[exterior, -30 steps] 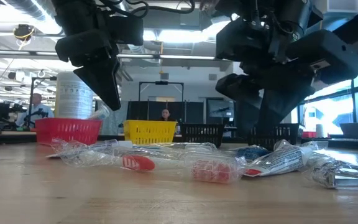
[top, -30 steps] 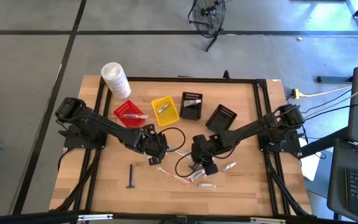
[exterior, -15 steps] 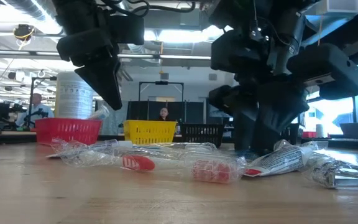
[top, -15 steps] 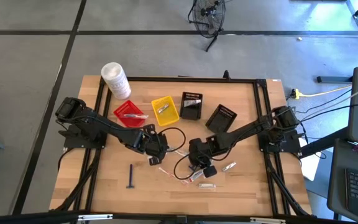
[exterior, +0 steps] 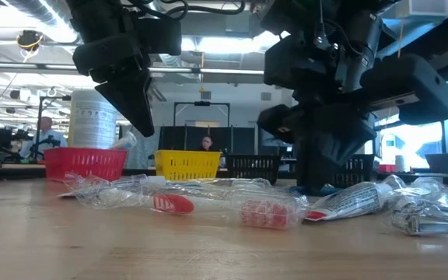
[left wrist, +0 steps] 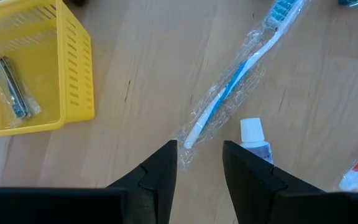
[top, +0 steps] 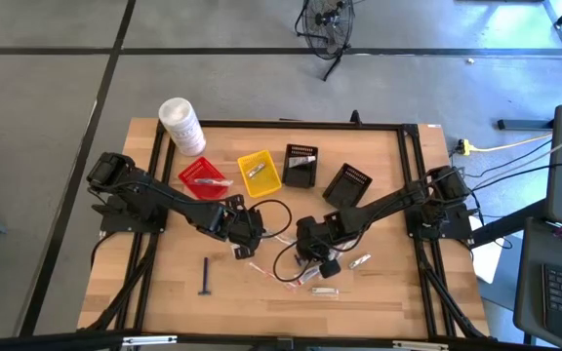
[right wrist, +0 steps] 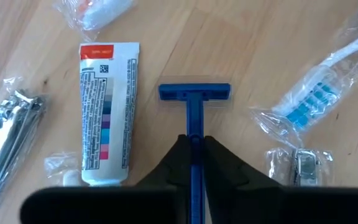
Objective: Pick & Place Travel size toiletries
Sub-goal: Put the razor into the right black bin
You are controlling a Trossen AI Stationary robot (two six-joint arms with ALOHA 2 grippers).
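Two end effectors work over the tabletop (top: pixel 164 283). The right end effector (right wrist: pixel 194 155) is down in the toiletry pile near the tabletop's middle, fingers closed on the handle of a blue razor (right wrist: pixel 194 99). The razor lies flat, its long axis running straight out ahead of the fingers and its head crosswise at the far end, so the grip sits in line with the handle. A toothpaste tube (right wrist: pixel 101 112) lies just beside it, parallel, and a wrapped toothbrush (right wrist: pixel 319 93) is on the other side. The left end effector (left wrist: pixel 197 168) hovers left of the pile, fingers parted and empty, above that same wrapped toothbrush (left wrist: pixel 235 81) and near a yellow basket (left wrist: pixel 73 81). The right arm is plainly nearer the razor; judging by the grip, the lift comes next.
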